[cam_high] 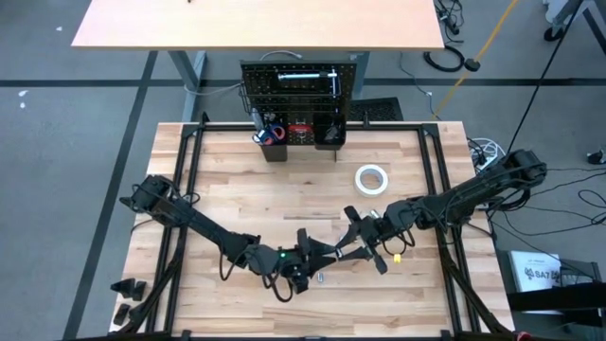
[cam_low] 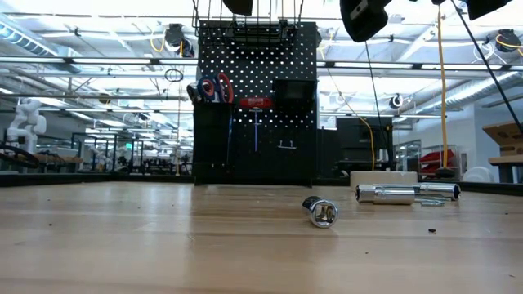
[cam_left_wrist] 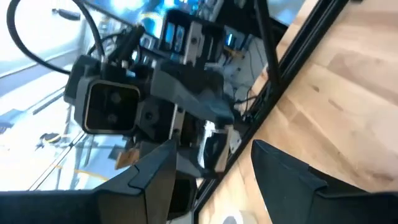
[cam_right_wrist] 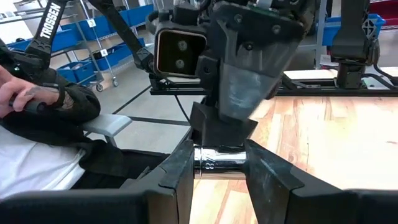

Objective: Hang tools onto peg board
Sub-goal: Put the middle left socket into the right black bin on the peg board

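Over the table's near middle my two grippers meet nose to nose. My right gripper (cam_right_wrist: 219, 155) (cam_high: 353, 243) is shut on a silver socket (cam_right_wrist: 217, 163). My left gripper (cam_left_wrist: 212, 150) (cam_high: 320, 254) stands open facing it, its fingers (cam_right_wrist: 231, 93) just over the socket. The black peg board (cam_high: 301, 93) (cam_low: 255, 98) stands upright at the far edge with red-and-blue-handled scissors (cam_low: 214, 88) and a red tool (cam_low: 256, 104) on it. A white tape roll (cam_high: 371, 178) lies flat on the table. My right gripper pinches the short silver socket (cam_right_wrist: 210, 165) between its two fingers (cam_right_wrist: 184, 173). The fingers come level from the table's right side and the socket lies across them, clear of the table. Whether my left gripper touches the socket I cannot tell; its own body hides that spot.
A silver socket (cam_low: 321, 212) (cam_high: 320, 278) and a long silver tool (cam_low: 406, 193) lie on the table, and a small yellow piece (cam_high: 398, 256) lies beside the right arm. Black bins (cam_high: 284, 133) line the board's foot. A person (cam_right_wrist: 37, 118) sits beyond the table's near side.
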`<action>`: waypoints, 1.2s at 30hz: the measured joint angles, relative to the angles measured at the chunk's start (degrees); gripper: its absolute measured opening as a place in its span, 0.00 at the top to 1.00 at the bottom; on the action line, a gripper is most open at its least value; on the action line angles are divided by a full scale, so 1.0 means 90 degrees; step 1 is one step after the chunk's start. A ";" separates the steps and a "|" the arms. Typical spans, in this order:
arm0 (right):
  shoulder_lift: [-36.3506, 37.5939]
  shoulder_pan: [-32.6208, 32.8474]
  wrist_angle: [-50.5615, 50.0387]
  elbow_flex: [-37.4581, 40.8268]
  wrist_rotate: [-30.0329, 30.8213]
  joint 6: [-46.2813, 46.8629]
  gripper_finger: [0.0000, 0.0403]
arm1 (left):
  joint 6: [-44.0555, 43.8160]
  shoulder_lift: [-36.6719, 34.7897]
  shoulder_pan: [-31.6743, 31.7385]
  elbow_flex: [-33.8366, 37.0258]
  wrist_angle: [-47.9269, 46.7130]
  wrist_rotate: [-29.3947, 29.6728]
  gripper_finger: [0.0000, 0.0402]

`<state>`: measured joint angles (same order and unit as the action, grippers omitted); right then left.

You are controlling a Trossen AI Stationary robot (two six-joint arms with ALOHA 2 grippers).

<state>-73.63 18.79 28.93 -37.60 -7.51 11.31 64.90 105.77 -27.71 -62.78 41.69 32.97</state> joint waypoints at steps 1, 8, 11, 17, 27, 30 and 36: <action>0.0000 0.0000 0.0001 0.0000 0.0001 -0.0002 0.72 | -0.0006 -0.0004 0.0008 0.0000 -0.0005 -0.0098 0.48; 0.0002 -0.0046 0.0102 0.0000 0.0050 -0.0001 0.72 | -0.0002 0.0001 0.0187 0.0000 -0.0045 -0.0483 0.48; 0.0002 -0.0044 0.0152 0.0000 0.0051 -0.0002 0.72 | -0.0006 0.0001 0.0274 -0.0026 -0.0048 -0.0503 0.48; 0.0002 -0.0046 0.0197 0.0000 0.0053 -0.0002 0.72 | -0.0099 0.0000 0.0373 -0.0159 -0.0180 -0.0552 0.48; 0.0002 -0.0095 0.0217 0.0000 0.0522 0.0052 0.72 | -0.0177 -0.0001 0.0403 -0.0177 -0.0192 -0.0517 0.48; 0.0002 -0.0095 0.0290 -0.0002 0.0531 0.0061 0.72 | -0.0177 -0.0002 0.0409 -0.0177 -0.0189 -0.0393 0.48; 0.0002 -0.0095 0.0279 -0.0002 0.0539 0.0061 0.72 | -0.0172 0.0000 0.0404 -0.0180 -0.0187 -0.0346 0.57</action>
<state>-73.60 17.93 31.44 -37.63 -2.66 11.86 63.35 105.78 -24.07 -64.40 40.01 29.85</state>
